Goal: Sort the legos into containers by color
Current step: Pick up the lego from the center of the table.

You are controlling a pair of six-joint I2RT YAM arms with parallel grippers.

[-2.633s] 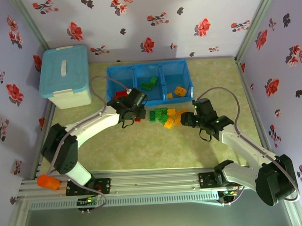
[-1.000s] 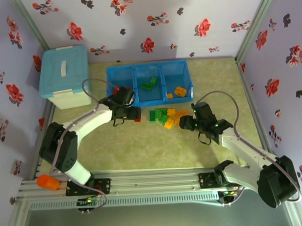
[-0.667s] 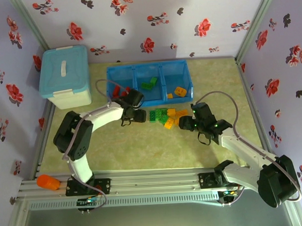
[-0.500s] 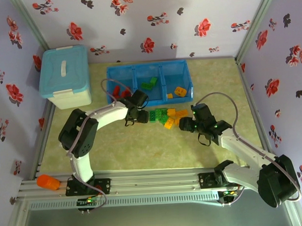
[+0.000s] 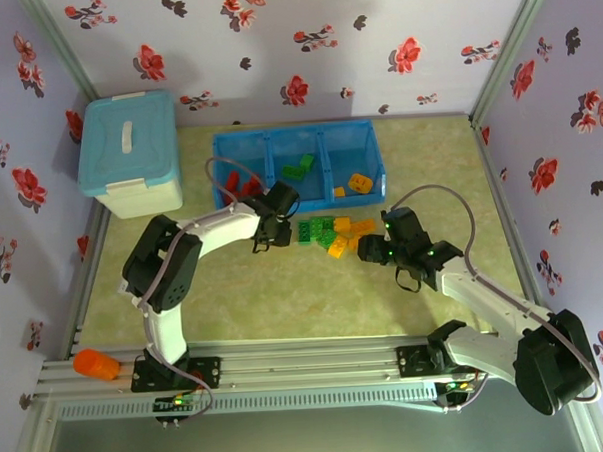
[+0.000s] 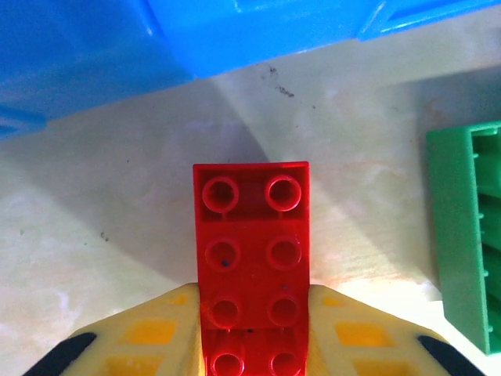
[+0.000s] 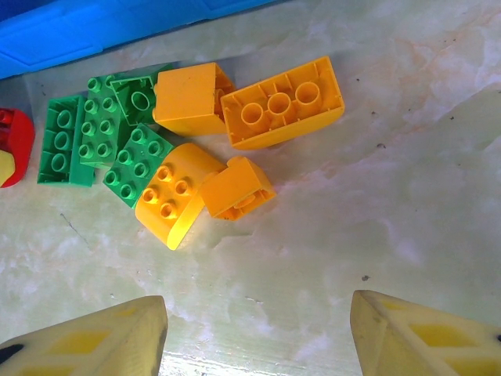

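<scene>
Red plastic is pinched in the left gripper [image 6: 250, 317]: its jaws are closed tight on the near end of a long red brick [image 6: 250, 235], studs up, just short of the wall of the blue tray [image 6: 94, 47]. Whether the brick has come off the desk [image 6: 102, 235] or rests on it, I can't tell from where I stand.

From above, the tray's three compartments already hold some sorted pieces: a couple of red ones [image 5: 235, 179] on the left, green ones [image 5: 299, 168] in the middle, orange ones [image 5: 357, 182] on the right. So the sort is under way but, by my reckoning, nowhere near finished.

What is left lies in a loose cluster on the desk just in front of the tray: a few green bricks [image 7: 86, 133] packed side by side and four orange bricks [image 7: 282, 102] touching one another beside them. The right gripper [image 7: 258, 317] hangs over that cluster with its jaws about half open and nothing between them, the orange pieces nearest to it.

I'd say the red brick goes to the left compartment next, and then the whole cluster has to be cleared one piece at a time
</scene>
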